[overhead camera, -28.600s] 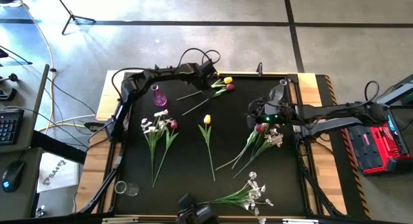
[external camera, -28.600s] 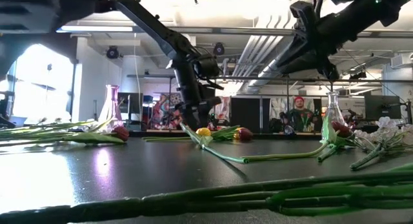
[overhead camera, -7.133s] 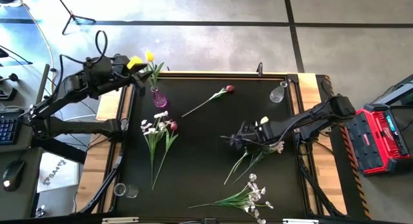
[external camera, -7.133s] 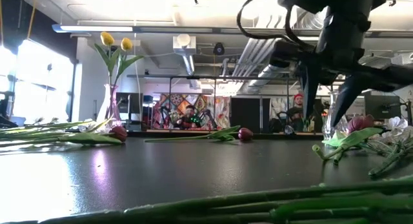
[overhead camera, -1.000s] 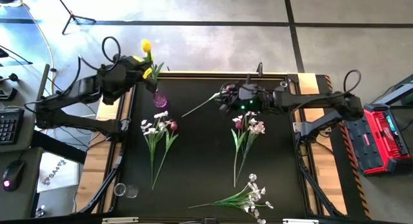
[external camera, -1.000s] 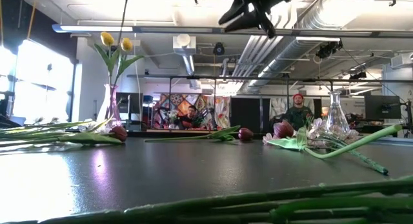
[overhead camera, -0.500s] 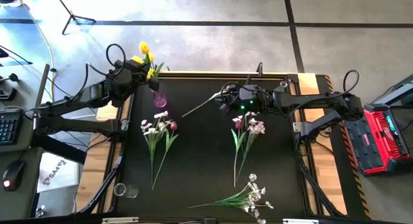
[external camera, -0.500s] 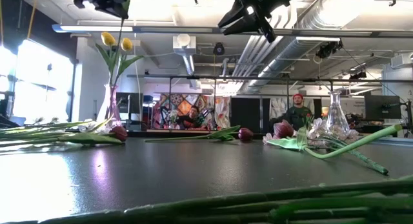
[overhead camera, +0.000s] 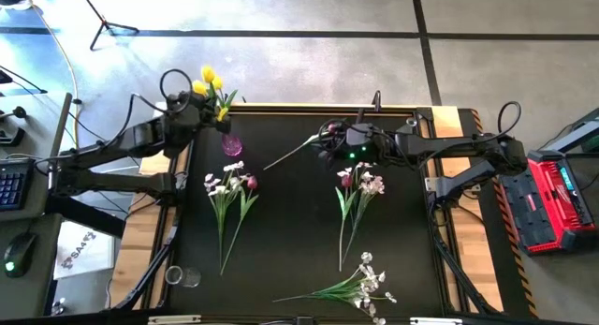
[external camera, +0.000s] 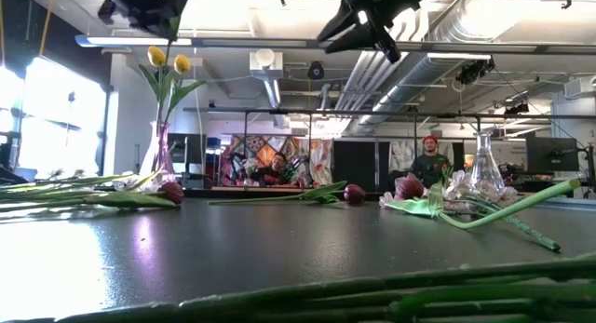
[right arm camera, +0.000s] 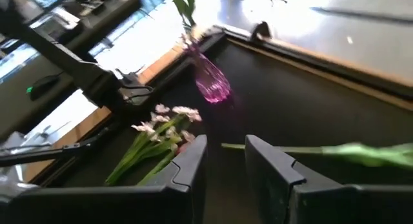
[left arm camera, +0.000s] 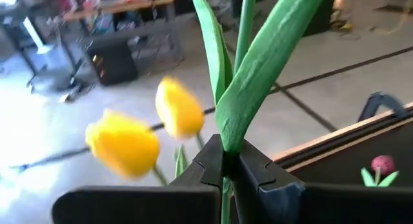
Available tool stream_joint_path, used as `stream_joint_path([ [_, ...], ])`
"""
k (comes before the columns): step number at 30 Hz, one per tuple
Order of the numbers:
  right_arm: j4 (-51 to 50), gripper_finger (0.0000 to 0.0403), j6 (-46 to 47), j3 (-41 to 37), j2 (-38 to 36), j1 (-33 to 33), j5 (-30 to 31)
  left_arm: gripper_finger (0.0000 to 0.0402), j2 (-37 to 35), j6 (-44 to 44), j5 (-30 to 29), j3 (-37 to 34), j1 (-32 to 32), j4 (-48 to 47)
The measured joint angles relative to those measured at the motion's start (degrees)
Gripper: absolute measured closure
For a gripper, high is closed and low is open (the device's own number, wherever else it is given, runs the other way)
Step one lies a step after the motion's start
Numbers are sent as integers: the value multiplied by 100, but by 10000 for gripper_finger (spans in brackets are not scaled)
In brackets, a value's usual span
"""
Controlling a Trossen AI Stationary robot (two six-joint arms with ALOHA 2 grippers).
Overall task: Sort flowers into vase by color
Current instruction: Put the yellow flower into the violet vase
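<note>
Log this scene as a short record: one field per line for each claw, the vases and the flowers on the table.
left claw: shut on yellow tulip stem, above the pink vase
right claw: open, empty, above the lone red tulip
pink vase: two yellow tulips inside
clear vase: no flower in it
left bunch: white sprays and a red tulip, lying flat
middle bunch: red tulip with white blossoms
near-edge spray: white, lying flat

Bright light pours in from a big window at the side and shines off my black table (external camera: 140,239). My yellow tulips (left arm camera: 135,130) look smeary up close. The stems lying nearest the low camera are fuzzy too.
</note>
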Motion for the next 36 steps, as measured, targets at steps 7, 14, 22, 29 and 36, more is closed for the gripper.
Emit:
stream_joint_path([
  [7, -1155, 308, 1090, 0, 0, -336, -9, 351, 11, -1549, 868, -376, 358, -753],
  [14, -1483, 308, 1233, 0, 0, -381, -187, 276, 0, -1894, 1544, -423, 573, -1167],
  [22, -1543, 308, 1344, 0, 0, -358, -325, 213, -7, -2157, 2009, 28, 584, -1679],
  [29, -1755, 308, 1491, 0, 0, -358, -454, 175, -12, -2359, 2264, 648, 584, -2639],
  [36, -1786, 308, 1480, 0, 0, -411, -472, 167, -72, -3098, 2249, 776, 582, -3148],
])
